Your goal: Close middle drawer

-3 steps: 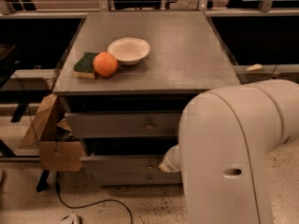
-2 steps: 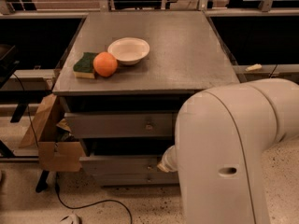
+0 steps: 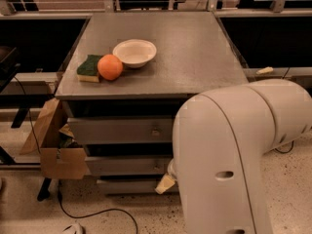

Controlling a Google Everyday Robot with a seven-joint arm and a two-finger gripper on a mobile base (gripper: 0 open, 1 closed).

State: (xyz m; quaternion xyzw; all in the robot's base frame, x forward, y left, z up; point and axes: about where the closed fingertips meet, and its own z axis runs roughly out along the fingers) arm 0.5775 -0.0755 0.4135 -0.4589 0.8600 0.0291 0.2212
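At the far left I see a cardboard box (image 3: 54, 152) leaning against the cabinet's side, with a dark cable (image 3: 100, 212) on the floor below it. On the bench (image 3: 195, 48), near its front left corner, a green sponge (image 3: 88, 68) touches an orange (image 3: 110, 67), and a white bowl (image 3: 135, 52) sits just behind the orange. Below, the middle drawer (image 3: 122, 165) shows its grey front between the upper drawer (image 3: 117, 130) and the lowest drawer (image 3: 124, 186), with a dark gap above it. My pincer (image 3: 165, 183) is low at that drawer's right end, mostly hidden behind the white arm (image 3: 229, 155); I cannot tell its state.
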